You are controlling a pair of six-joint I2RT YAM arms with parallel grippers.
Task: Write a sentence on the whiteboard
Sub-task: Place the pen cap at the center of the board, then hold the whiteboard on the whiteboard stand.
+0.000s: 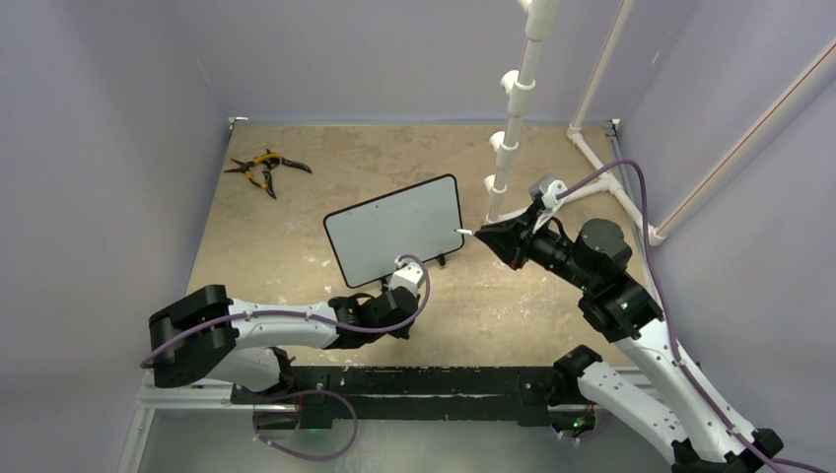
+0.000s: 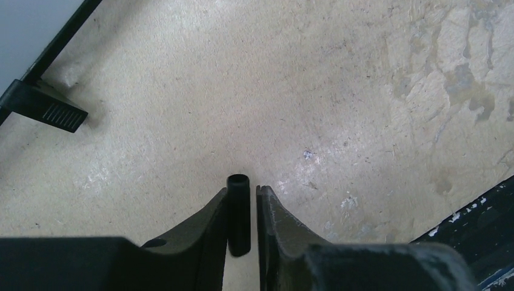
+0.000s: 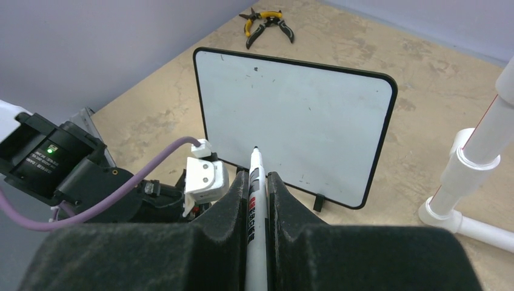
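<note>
The whiteboard (image 1: 394, 232) stands upright on its black feet mid-table, and its face (image 3: 291, 127) is blank except for a few tiny specks. The sentence does not show on it. My right gripper (image 3: 257, 176) is shut on a white marker (image 3: 256, 200) whose black tip points at the board's lower edge, just off its right side (image 1: 463, 232). My left gripper (image 2: 253, 191) sits low in front of the board (image 1: 402, 313). A black marker cap (image 2: 239, 212) rests against its left finger, with a thin gap to the right finger. One board foot (image 2: 45, 106) shows to the upper left.
Yellow-handled pliers (image 1: 264, 169) lie at the far left of the table (image 3: 265, 23). A white pipe stand (image 1: 513, 128) rises just right of the board (image 3: 479, 157), with more pipes along the right wall. The black base rail (image 1: 424, 379) runs along the near edge.
</note>
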